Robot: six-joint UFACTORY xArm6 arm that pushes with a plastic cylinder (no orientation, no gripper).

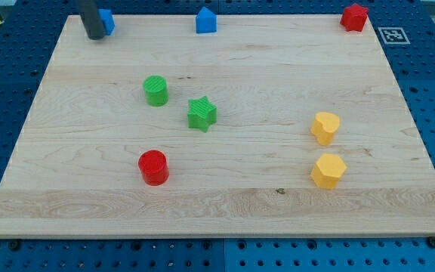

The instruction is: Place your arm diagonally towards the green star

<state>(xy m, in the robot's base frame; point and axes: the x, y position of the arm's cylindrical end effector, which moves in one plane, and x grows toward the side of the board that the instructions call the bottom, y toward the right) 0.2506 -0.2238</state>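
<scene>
Rod enters at the view's top left, dark, upright, only its lower stretch in frame. My tip (95, 36) rests on the board near the top-left corner, well up and left of the green star (202, 113).

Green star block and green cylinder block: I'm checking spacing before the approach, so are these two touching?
Apart. The camera view shows bare wood between the green star block and the green cylinder block, which sits up and to the view's left.

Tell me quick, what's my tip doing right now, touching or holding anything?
My tip: holds nothing; at the view's top left, right beside the blue block, contact unclear, far from the green star.
</scene>
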